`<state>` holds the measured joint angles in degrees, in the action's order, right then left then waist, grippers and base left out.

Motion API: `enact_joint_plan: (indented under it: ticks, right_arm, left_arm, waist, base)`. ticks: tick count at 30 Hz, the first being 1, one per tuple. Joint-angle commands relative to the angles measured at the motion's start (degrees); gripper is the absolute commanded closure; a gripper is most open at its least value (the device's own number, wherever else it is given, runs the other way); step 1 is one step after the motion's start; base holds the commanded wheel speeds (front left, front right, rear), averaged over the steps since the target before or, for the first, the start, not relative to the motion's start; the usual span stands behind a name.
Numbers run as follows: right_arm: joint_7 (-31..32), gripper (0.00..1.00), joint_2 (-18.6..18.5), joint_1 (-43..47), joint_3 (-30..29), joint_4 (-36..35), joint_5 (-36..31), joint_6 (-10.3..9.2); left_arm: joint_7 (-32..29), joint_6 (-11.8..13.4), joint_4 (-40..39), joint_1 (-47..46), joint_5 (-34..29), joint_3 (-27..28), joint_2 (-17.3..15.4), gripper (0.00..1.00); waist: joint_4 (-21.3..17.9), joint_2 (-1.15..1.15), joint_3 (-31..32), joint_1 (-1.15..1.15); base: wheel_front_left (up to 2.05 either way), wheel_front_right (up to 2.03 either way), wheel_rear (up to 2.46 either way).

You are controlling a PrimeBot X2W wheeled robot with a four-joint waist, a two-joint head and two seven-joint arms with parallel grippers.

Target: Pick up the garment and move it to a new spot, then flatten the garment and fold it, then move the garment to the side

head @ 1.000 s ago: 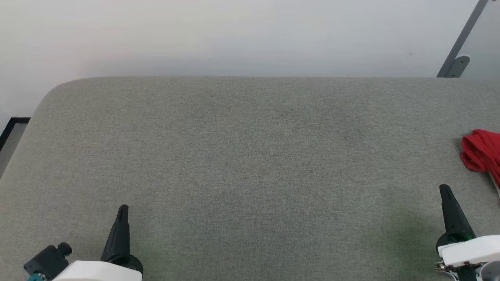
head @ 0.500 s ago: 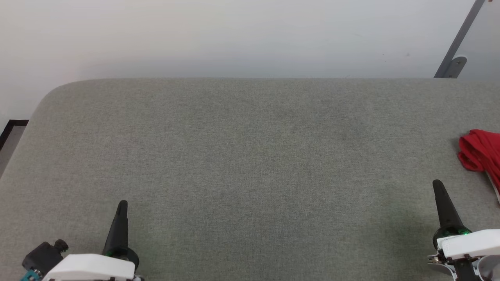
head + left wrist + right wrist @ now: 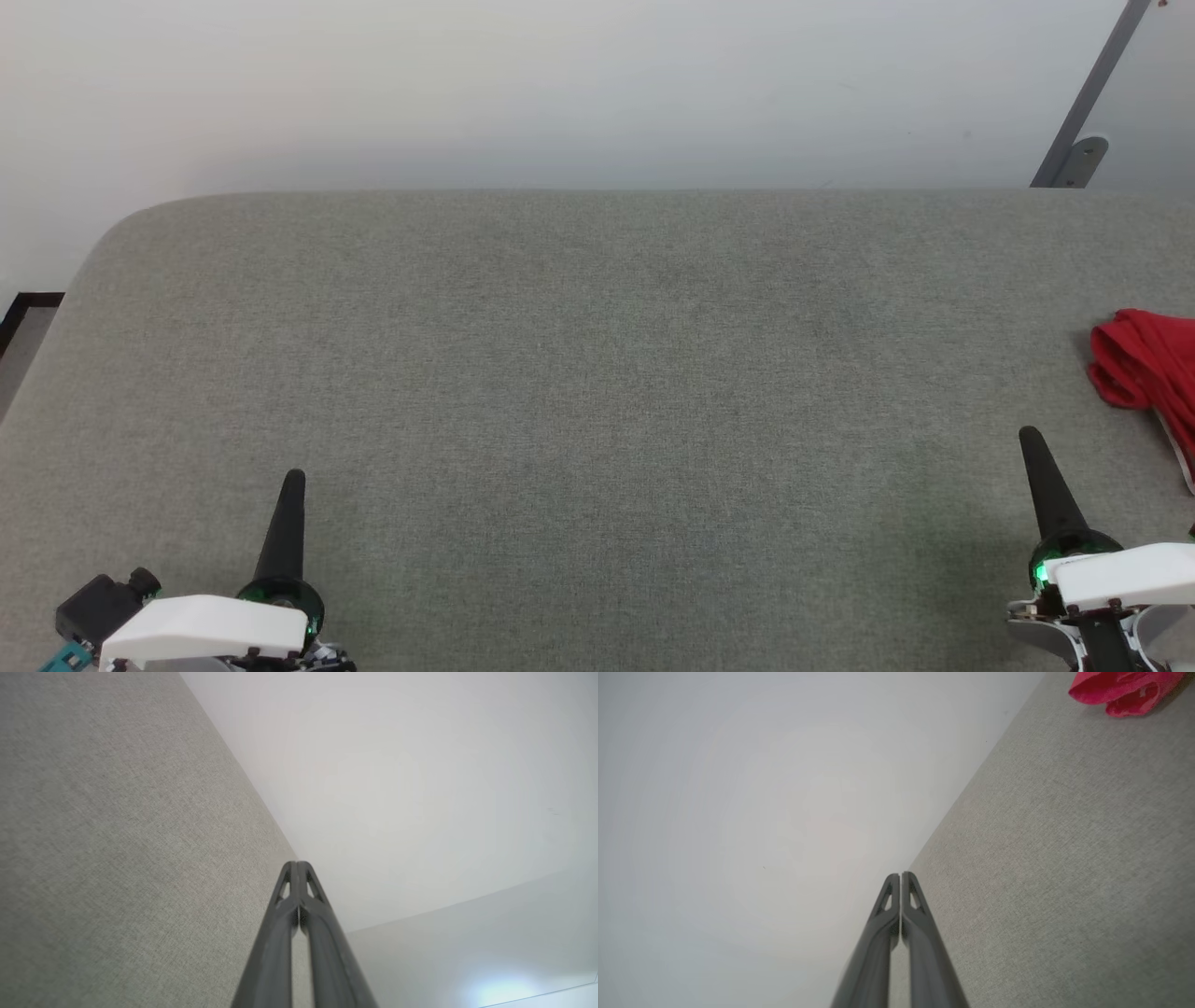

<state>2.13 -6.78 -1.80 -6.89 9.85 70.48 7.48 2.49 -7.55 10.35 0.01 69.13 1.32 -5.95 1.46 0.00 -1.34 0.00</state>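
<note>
- Found the soft bright-red cloth garment at the right edge of the head view, at mid-height. Lying bunched in rolled folds on the wide grey woven-fabric surface. Cut off by the frame edge, so full extent not established.
- Confirmed the same garment in the upper right corner of the right wrist view, resting on the surface.
- Recorded the left pincer at the lower left of the head view. Seen in the left wrist view with its two long dark fingers pressed together tip to tip, nothing between them. Well apart from the garment.
- Recorded the right pincer at the lower right of the head view, below and slightly left of the garment, not touching it. Seen in the right wrist view likewise closed and empty.
- Step in hand: not settled on this evidence. Consistent with a garment lying at the side awaiting pickup, and equally with one set aside after folding. Visible portion looks rumpled rather than squarely folded, but too little in frame to rule on it.
- Next move: none prescribed. Judged only that the right pincer sits nearer the garment, that any grasp would require its fingers parted beforehand, and that soft layered cloth would likely drag or unroll if pinched by one edge.
</note>
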Motion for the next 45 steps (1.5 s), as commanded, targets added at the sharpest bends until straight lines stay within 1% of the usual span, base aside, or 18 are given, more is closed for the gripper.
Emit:
enact_joint_plan:
  ticks: [1,23,45]
  right_arm:
    - [0.4,1.00,0.1,-1.1,0.1,-0.1,1.1,0.01]
    - [2.3,1.00,1.9,-2.7,0.2,1.9,10.4,0.02]
    - [3.8,1.00,3.3,-3.9,0.3,3.4,17.9,0.02]
  left_arm:
    - [-0.4,0.1,-0.3,-1.5,1.6,0.4,-0.2,1.00]
    - [-3.6,0.1,1.5,-3.8,12.2,1.6,0.6,1.00]
    - [-6.2,0.1,2.9,-5.6,20.4,2.8,1.3,1.00]
  waist:
    - [0.0,0.00,0.0,0.00]
    - [-0.6,0.00,0.5,0.00]
    - [-1.1,0.00,0.9,0.00]
  base:
    - [0.00,0.00,0.00]
    - [0.00,0.00,0.00]
    - [0.00,0.00,0.00]
